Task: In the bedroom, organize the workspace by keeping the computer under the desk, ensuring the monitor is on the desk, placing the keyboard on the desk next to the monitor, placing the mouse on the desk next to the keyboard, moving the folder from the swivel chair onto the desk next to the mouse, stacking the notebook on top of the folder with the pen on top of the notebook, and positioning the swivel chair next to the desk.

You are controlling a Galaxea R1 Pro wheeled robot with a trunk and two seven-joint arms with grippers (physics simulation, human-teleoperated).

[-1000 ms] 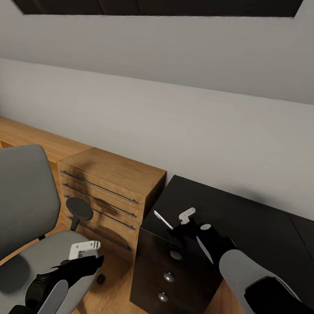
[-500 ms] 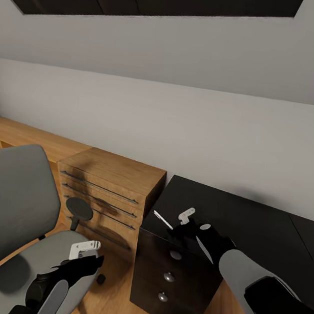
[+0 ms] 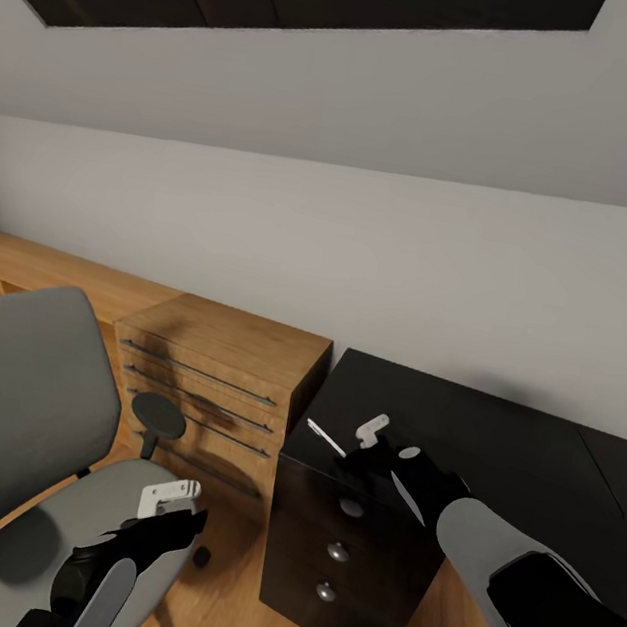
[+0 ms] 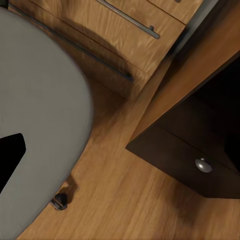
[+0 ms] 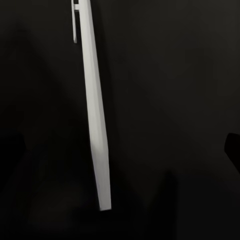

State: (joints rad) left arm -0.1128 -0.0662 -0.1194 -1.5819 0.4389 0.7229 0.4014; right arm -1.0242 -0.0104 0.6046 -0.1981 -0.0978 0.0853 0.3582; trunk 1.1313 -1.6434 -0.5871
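Two arms reach forward in the head view. Over the desk point(image 3: 495, 444) corner, the right gripper point(image 3: 357, 452) has the pen point(image 3: 327, 438) at its tips, but whether it pinches it I cannot tell. The left gripper point(image 3: 172, 504) hangs above the swivel chair point(image 3: 25, 410) seat, its finger spread unclear. Beside the desk stands a wooden cabinet point(image 3: 225, 360).
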